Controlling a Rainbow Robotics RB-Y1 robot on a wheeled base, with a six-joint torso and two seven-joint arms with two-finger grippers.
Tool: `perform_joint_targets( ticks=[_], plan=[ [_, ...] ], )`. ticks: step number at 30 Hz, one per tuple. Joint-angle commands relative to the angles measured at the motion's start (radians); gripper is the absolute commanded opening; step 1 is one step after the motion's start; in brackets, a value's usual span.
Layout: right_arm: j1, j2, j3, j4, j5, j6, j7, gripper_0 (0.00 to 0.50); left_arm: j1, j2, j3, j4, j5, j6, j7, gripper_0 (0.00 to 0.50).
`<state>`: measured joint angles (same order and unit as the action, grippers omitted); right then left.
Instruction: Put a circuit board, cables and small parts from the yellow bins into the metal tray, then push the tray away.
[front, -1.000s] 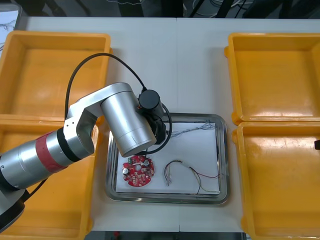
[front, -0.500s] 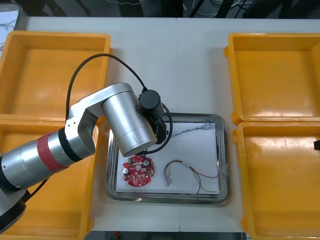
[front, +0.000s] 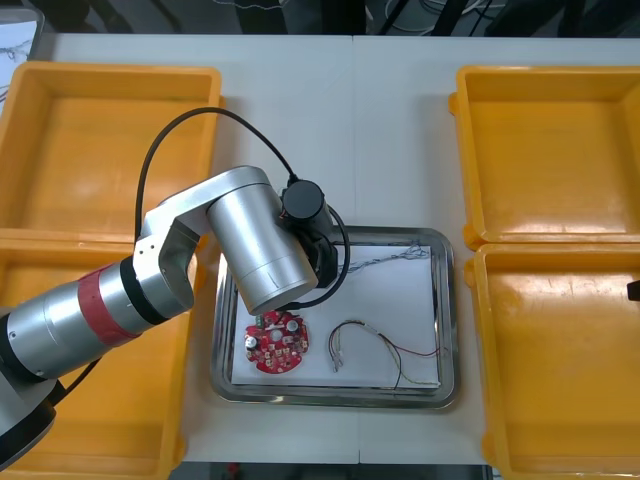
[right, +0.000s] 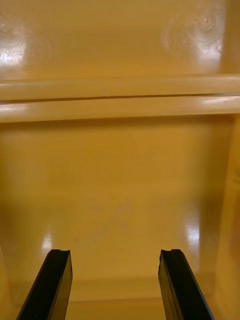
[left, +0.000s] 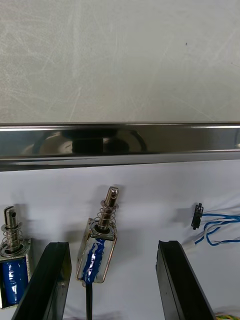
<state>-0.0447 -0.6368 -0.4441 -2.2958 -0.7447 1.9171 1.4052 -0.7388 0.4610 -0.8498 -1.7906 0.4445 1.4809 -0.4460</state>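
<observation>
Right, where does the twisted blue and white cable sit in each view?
Front view: twisted blue and white cable inside the shiny metal tray, by its far rim.
Left wrist view: beside the open left gripper, near that rim.
Right wrist view: the open right gripper faces a yellow bin instead.
Shared landmark: the tray's far rim.

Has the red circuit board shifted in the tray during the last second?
No. The circuit board still lies by the metal tray's near left corner; the left gripper hovers over the tray.
</observation>
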Motion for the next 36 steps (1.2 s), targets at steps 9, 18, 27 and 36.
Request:
perform_joint_targets(
  ticks=[9,18,27,36],
  plan=[
    [0.017,0.009,-0.008,-0.007,0.004,0.003,0.021,0.5,-0.01,0.031,0.081,-0.217,-0.015,0.183,0.076,0.5],
    [0.017,0.003,-0.008,-0.007,-0.007,0.003,0.02,0.5,-0.021,0.159,0.25,-0.329,0.151,0.291,0.041,0.5],
    [0.016,-0.007,-0.001,-0.033,-0.028,0.003,0.024,0.5,-0.021,0.307,0.411,-0.381,0.336,0.409,-0.036,0.5],
    [-0.034,-0.066,0.094,-0.114,-0.094,0.003,0.015,0.5,0.032,0.377,0.591,-0.388,0.451,0.439,-0.145,0.5]
  ],
)
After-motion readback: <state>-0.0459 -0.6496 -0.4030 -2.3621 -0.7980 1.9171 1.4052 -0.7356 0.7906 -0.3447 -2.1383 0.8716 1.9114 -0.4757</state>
